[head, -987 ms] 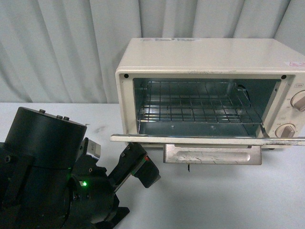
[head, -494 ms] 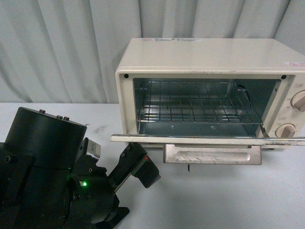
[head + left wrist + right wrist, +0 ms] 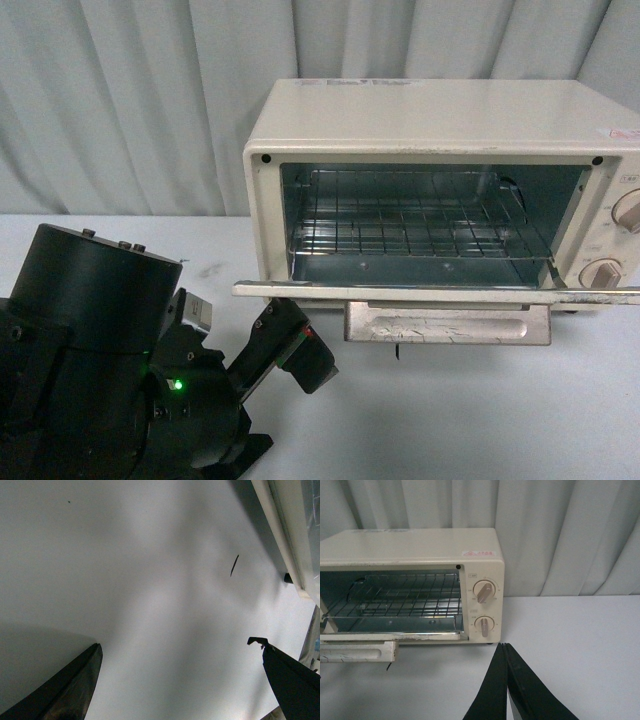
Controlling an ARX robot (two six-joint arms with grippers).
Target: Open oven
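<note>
The cream-white oven (image 3: 440, 120) stands on the table with its door (image 3: 430, 293) folded down flat and the silver metal bar handle (image 3: 446, 325) at the door's front edge. The wire rack (image 3: 415, 228) shows inside. Two round knobs (image 3: 484, 591) sit on its side panel. My left gripper (image 3: 290, 345) is open and empty, low over the table just left of and below the door's corner. In the left wrist view the gripper (image 3: 177, 647) has its jaws wide apart over bare table. My right gripper (image 3: 504, 645) is shut and empty, in front of the oven's knob side.
Grey-white curtains (image 3: 130, 100) hang behind the white table (image 3: 480, 420). My left arm's black body (image 3: 90, 340) fills the lower left of the front view. A small dark mark (image 3: 234, 565) lies on the table near the oven's foot.
</note>
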